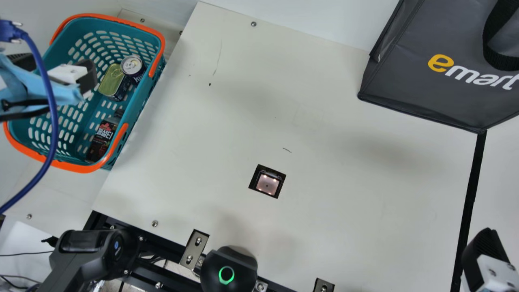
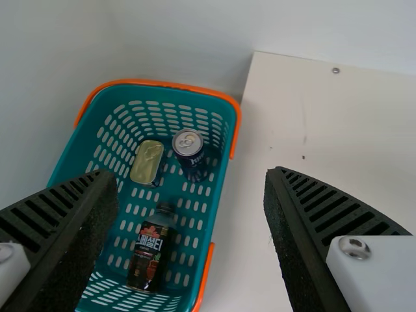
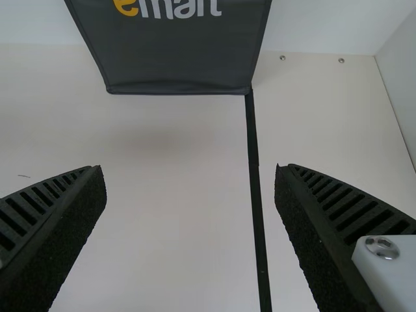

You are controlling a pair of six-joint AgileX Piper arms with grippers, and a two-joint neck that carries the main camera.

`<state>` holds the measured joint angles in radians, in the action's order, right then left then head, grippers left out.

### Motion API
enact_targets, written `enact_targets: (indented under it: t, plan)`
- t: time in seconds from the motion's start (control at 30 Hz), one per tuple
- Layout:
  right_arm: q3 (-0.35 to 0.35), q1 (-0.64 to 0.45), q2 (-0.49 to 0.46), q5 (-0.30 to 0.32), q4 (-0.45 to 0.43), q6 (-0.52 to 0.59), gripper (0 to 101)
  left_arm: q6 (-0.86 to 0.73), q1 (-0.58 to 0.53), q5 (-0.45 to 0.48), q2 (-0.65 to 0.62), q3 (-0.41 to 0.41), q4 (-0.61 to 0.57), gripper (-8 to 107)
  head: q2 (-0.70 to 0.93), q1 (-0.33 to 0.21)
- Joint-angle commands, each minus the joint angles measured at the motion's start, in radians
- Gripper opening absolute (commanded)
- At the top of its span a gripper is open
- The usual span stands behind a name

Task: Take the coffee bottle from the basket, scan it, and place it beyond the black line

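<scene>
In the main view my left gripper [image 1: 56, 67] is over the left part of the teal basket [image 1: 140, 106]. The dark coffee bottle [image 1: 101, 138] lies inside against the basket's near right side. In the left wrist view my left gripper [image 2: 192, 227] is open, its fingers wide apart, with the bottle [image 2: 149, 250] below and between them. My right gripper [image 1: 484, 251] is at the main view's lower right, beside the black line [image 1: 470, 194]. In the right wrist view the right gripper [image 3: 190, 227] stands open and empty over the table and black line [image 3: 255, 175].
A dark can [image 1: 133, 67] and a gold-topped tin [image 1: 112, 81] share the basket. The scanner window [image 1: 267, 181] is set into the table [image 1: 227, 121]. A grey bag [image 1: 413, 81] stands at the far right. A blue cable [image 1: 52, 105] hangs across the basket.
</scene>
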<state>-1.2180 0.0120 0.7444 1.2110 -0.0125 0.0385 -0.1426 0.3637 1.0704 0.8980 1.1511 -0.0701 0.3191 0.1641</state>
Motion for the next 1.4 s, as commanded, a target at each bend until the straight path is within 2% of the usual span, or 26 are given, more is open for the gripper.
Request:
enact_targets:
  t: [0.0,0.3,0.83,1.37]
  plan:
    - [0.0,0.0,0.0,0.0,0.0,0.0,91,-0.019,0.042,-0.013,0.012,-0.003,-0.006,90,0.002,-0.026]
    - [0.0,0.0,0.0,0.0,0.0,0.0,91,-0.081,0.135,-0.063,0.074,-0.017,-0.046,90,0.002,-0.026]
    - [0.0,0.0,0.0,0.0,0.0,0.0,91,-0.181,0.19,-0.129,0.211,-0.043,-0.111,90,0.002,-0.026]
    - [0.0,0.0,0.0,0.0,0.0,0.0,91,-0.458,0.325,-0.165,0.36,-0.058,-0.263,90,0.002,-0.026]
